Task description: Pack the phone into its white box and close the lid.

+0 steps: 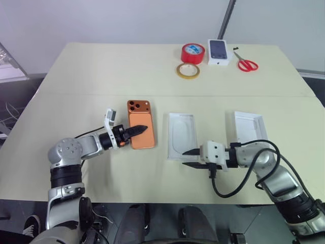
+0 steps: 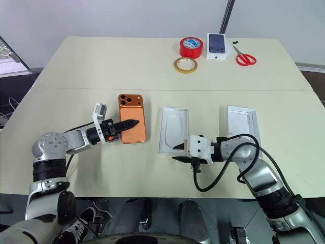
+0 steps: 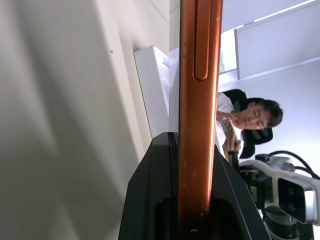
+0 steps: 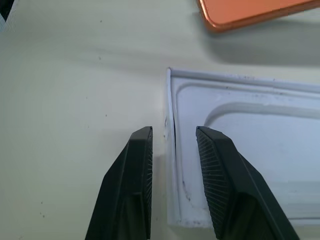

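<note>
The left claw is pinched on the phone – one finger over its orange back, one under it – just left of the white tray with the oval recess on the counter. At that tray's near edge the right claw hangs spread, straddling the rim and holding nothing. Right of the tray lies another white tray.
</note>
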